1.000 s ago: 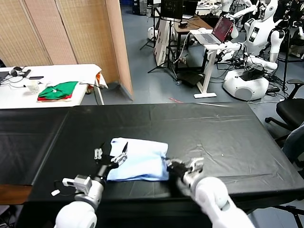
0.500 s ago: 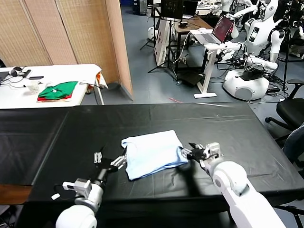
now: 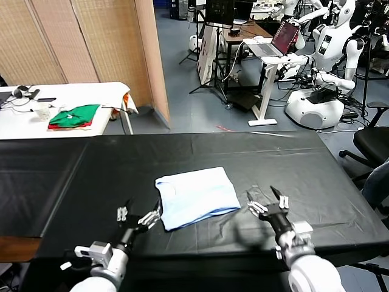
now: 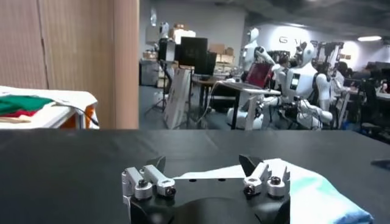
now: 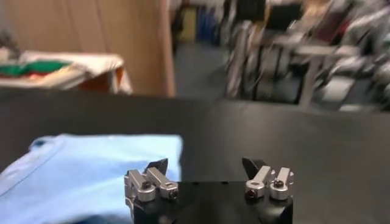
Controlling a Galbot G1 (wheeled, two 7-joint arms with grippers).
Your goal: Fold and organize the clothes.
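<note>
- The pale light-blue T-shirt of thin soft fabric [image 3: 196, 196] lies folded into a compact, roughly rectangular bundle on the black cloth-covered table [image 3: 292, 164], a little left of centre and toward the near edge (no lettering shows on the upper face).
- My right gripper [image 3: 267, 202] hangs just right of the shirt's right edge, near it but apart from it, with its fingers spread wide and nothing between them.
- In the right wrist view my right gripper [image 5: 206, 165] shows the same wide gap, with the blue fabric [image 5: 91, 173] lying beyond and to one side of it.
- My left gripper [image 3: 138, 215] sits at the near left corner of the shirt, just beside the fabric, fingers apart and empty.
- From the left wrist view, my left gripper [image 4: 207, 164] has the folded shirt [image 4: 311, 192] just ahead of its open fingers.
- Far left, on a white table [image 3: 91, 91], lies a folded green and red stack of garments [image 3: 74, 115].
- White humanoid robots [image 3: 331, 42] stand far right, behind a desk with an open laptop [image 3: 276, 41].
</note>
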